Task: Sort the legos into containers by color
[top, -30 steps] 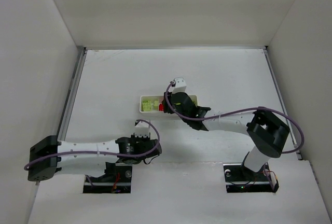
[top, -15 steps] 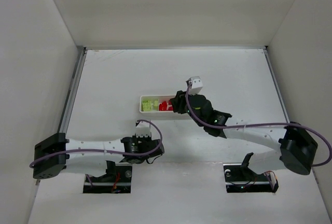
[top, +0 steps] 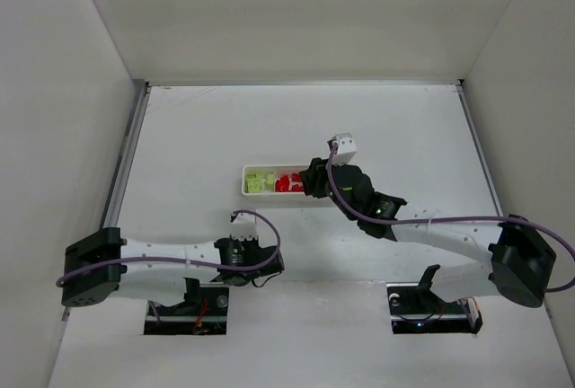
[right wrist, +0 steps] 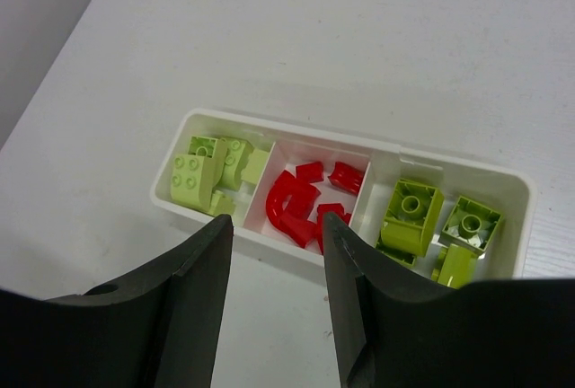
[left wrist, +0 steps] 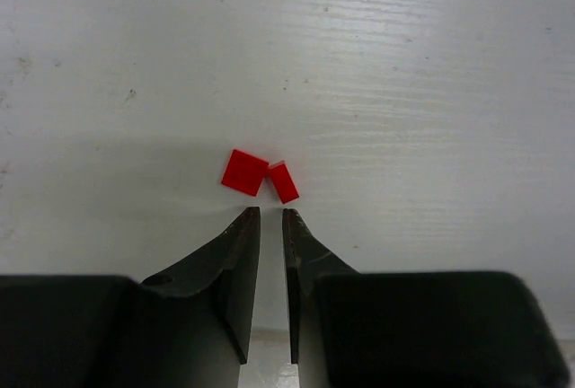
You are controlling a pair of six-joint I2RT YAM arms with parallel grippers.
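Observation:
Two small red legos [left wrist: 245, 172] [left wrist: 283, 181] lie side by side on the white table, just beyond my left gripper's [left wrist: 270, 213] tips. That gripper is shut, with only a thin slit between the fingers and nothing in it. The white container tray [right wrist: 449, 156] has three compartments. Yellow-green legos [right wrist: 202, 172] fill the left one, red legos [right wrist: 301, 199] the middle and yellow-green legos [right wrist: 411, 213] the right. My right gripper [right wrist: 278, 220] hovers open above the tray's near wall and holds nothing. From above, the tray [top: 244, 181] lies left of the right gripper [top: 314, 179].
White walls enclose the table on the left, back and right. The left arm [top: 162, 258] lies low along the near edge, and the right arm [top: 449, 231] reaches in from the right. Bare table [top: 395, 127] surrounds the tray.
The right arm rose and its gripper slid right over the tray, uncovering more of the red legos in the middle compartment. The left gripper closed slightly and barely shifted.

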